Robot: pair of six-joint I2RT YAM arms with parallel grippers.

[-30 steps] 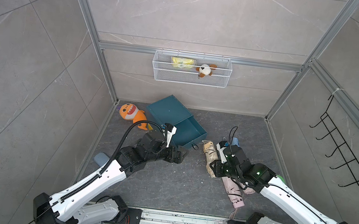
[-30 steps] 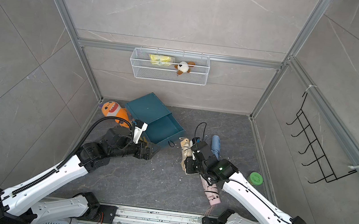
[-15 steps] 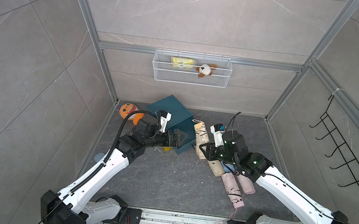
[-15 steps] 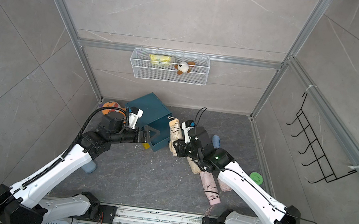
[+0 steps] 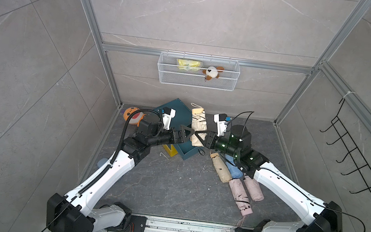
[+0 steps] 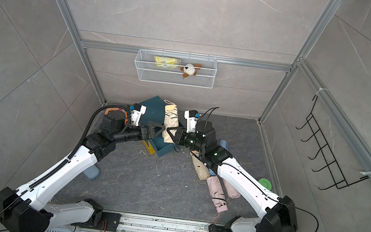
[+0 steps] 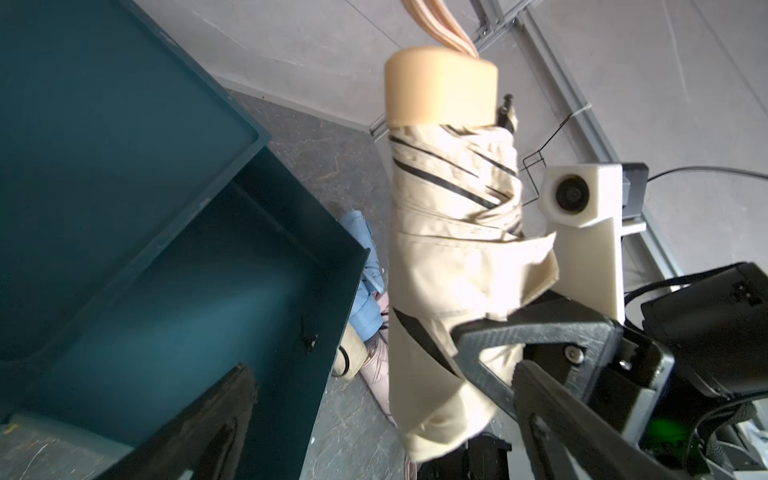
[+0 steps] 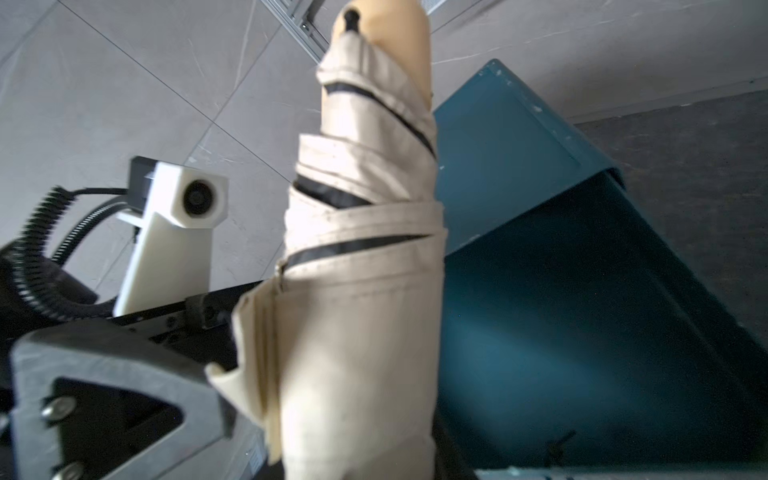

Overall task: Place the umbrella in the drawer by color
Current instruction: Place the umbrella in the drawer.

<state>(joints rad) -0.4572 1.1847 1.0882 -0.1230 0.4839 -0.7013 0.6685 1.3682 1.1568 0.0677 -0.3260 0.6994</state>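
My right gripper (image 5: pixel 197 136) is clamped on the lower part of the cream umbrella (image 5: pixel 197 125), whose handle end points away from my fingers. My left gripper (image 5: pixel 184 135) is spread wide just beside it, holding nothing. I judge this the handover step: the teal drawer (image 5: pixel 181 148) lies open beneath my fingertips, but next I close my left gripper on the umbrella. Behind my right wrist lie one beige umbrella (image 5: pixel 220 167), one light blue umbrella (image 5: pixel 233 169) and two pink umbrellas (image 5: pixel 241 195).

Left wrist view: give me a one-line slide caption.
Right gripper grips the cream umbrella close to the open teal drawer.
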